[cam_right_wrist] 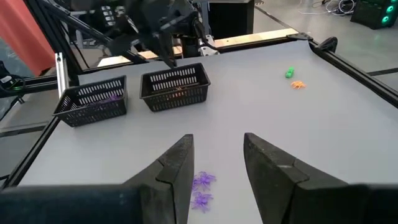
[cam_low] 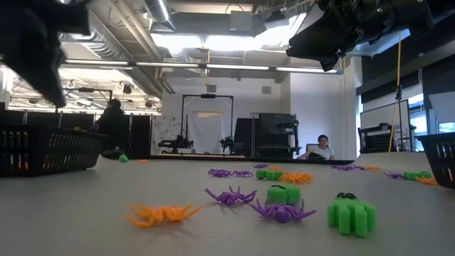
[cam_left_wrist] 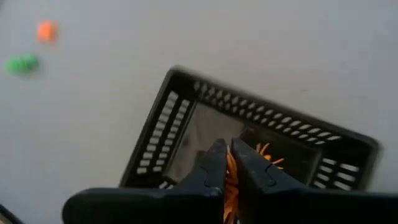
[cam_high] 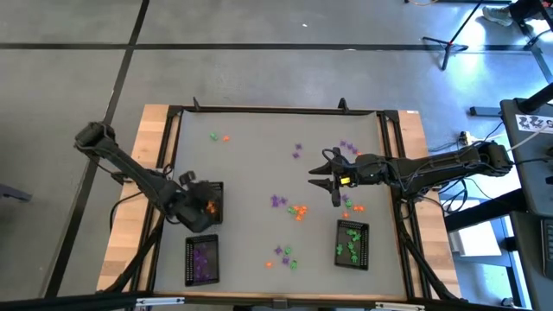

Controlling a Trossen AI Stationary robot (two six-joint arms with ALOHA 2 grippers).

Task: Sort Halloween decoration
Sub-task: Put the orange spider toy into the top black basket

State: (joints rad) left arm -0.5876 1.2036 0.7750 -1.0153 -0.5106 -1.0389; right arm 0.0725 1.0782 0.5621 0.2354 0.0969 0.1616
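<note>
Small orange, purple and green plastic trinkets lie scattered on the grey table: a cluster [cam_high: 295, 209] at the middle, more [cam_high: 283, 255] nearer the front, and two [cam_high: 219, 136] at the far left. My left gripper [cam_left_wrist: 228, 149] hangs over the left black mesh tray [cam_high: 210, 204], its fingers shut. Orange legs [cam_left_wrist: 268, 154] show just past its fingertips. My right gripper [cam_right_wrist: 217, 162] stands open above the table's middle right, with two purple trinkets [cam_right_wrist: 202, 190] on the table below its fingers. My left gripper's two fingers slant steeply down. Orange trinkets lie inside the tray. Whether the fingers have any part of a trinket, and which, I cannot tell.
A second black tray [cam_high: 201, 259] with purple pieces stands at the near left. A third tray [cam_high: 352, 244] with green pieces stands at the near right. A black frame [cam_high: 276, 111] rims the table. A person [cam_low: 323, 147] sits in the room behind it.
</note>
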